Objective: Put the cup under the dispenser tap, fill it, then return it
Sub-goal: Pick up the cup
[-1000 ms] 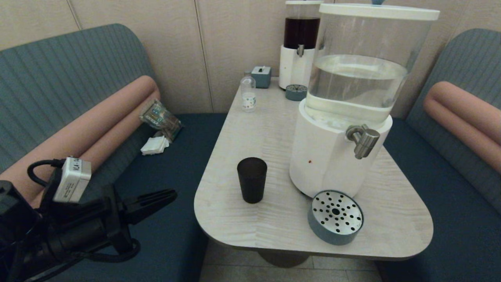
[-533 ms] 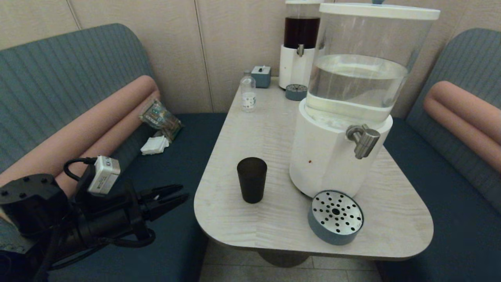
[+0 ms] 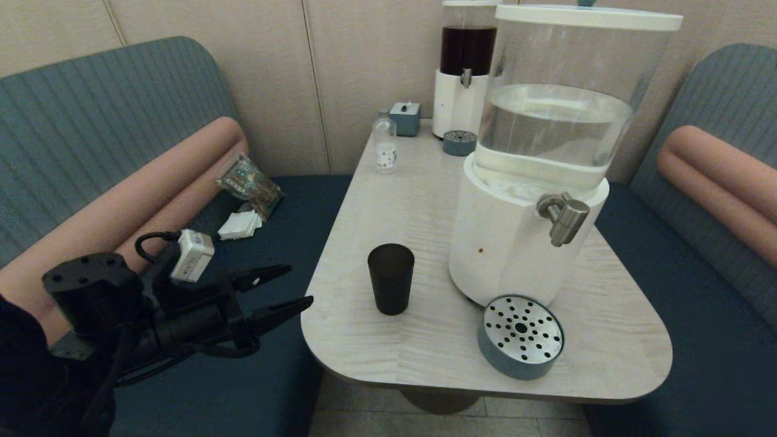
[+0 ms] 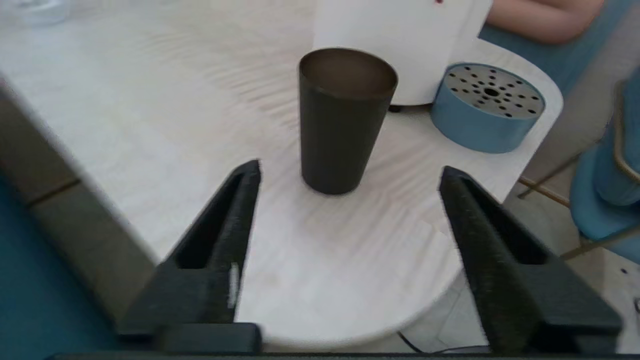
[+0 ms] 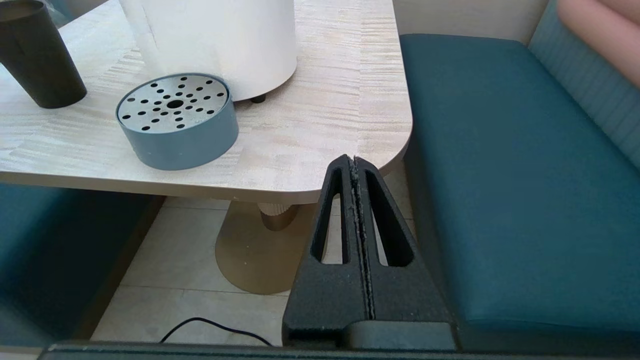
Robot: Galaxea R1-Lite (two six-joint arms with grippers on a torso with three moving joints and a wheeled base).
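Observation:
The dark tapered cup stands upright on the pale table, left of the big white-based dispenser. Its steel tap juts out over a round blue drip tray. My left gripper hovers open just off the table's left edge, pointed at the cup and apart from it. In the left wrist view the cup sits ahead of the gripper, beyond its spread fingertips. My right gripper is shut and empty, low beside the table's right corner, out of the head view.
A narrower dispenser with dark liquid, a second small drip tray, a small clear bottle and a blue box stand at the table's far end. A wrapper and a tissue lie on the left bench.
My left arm has sunk a little and moved right toward the table edge, and its fingers have spread from nearly closed to wide open. The cup has not moved.

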